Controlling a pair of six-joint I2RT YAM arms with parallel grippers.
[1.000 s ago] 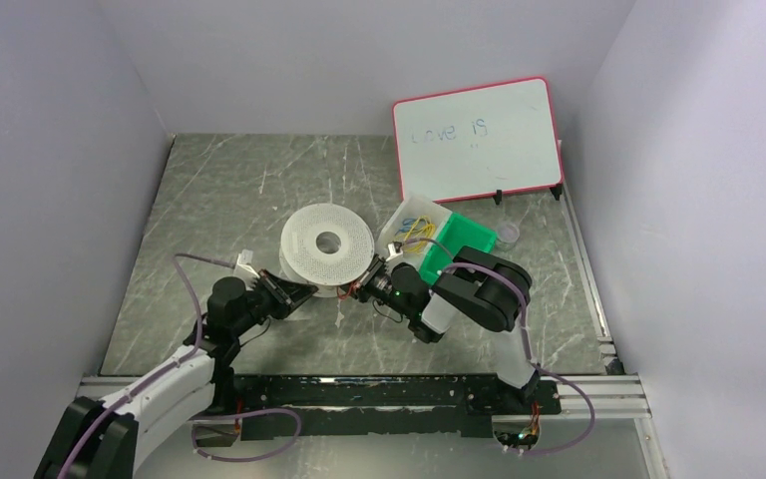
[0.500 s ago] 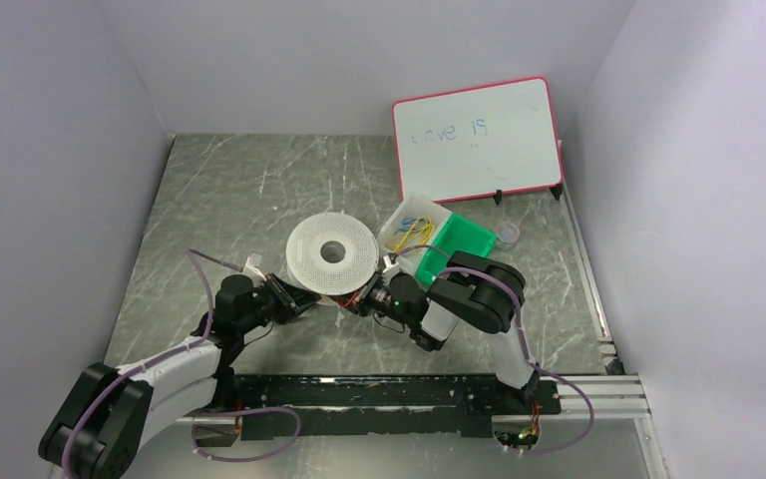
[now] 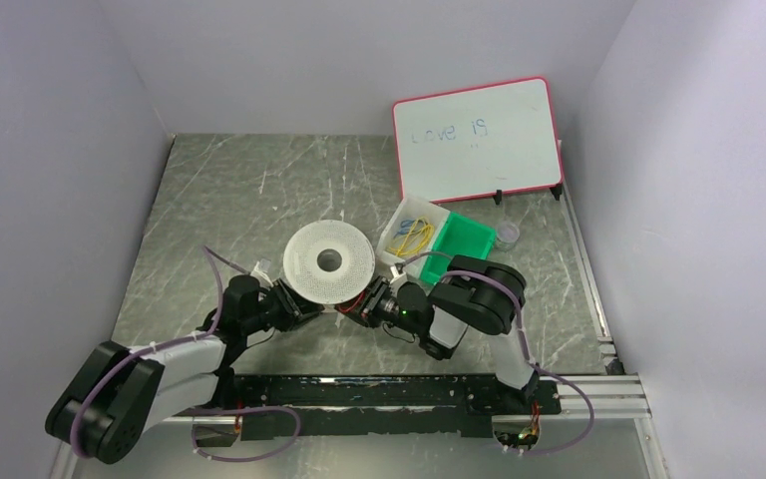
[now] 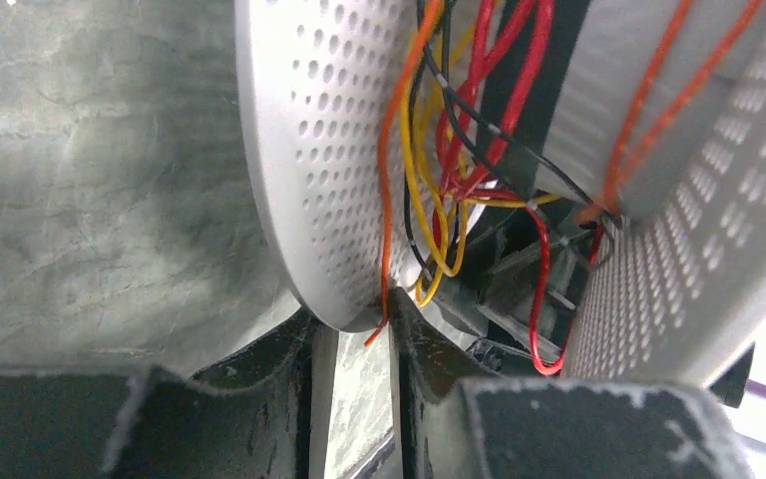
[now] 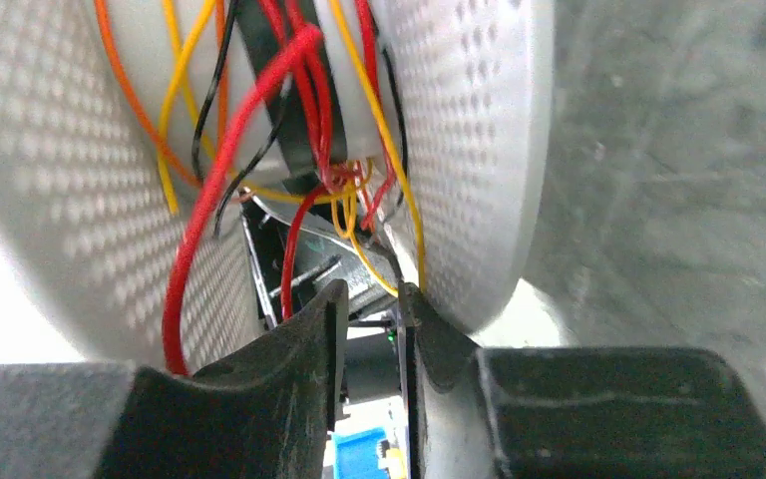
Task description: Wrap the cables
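The white perforated spool [image 3: 329, 261] lies flat in the top view, between my two grippers. My left gripper [image 3: 304, 305] is at its near left edge. In the left wrist view my left gripper [image 4: 359, 344] is part open at the rim of one spool flange [image 4: 314, 150]. The thin orange-red cable [image 4: 387, 200] runs down that flange. Its loose end is between the rim and one finger [image 4: 414, 359]. My right gripper [image 3: 361, 299] is at the near right edge. In the right wrist view it [image 5: 371, 319] reaches between the flanges [image 5: 464, 150], jaws a narrow gap apart, with nothing visible between them.
Red, yellow and black wires [image 5: 304, 120] are tangled round the spool core. A clear bin with yellow and blue wire loops [image 3: 411, 230] and a green bin [image 3: 462, 239] stand to the right of the spool. A whiteboard [image 3: 477, 140] leans at the back right.
The spool has moved nearer to the arm bases and a little lower. Both grippers have drawn back with it and stay at its near edge.
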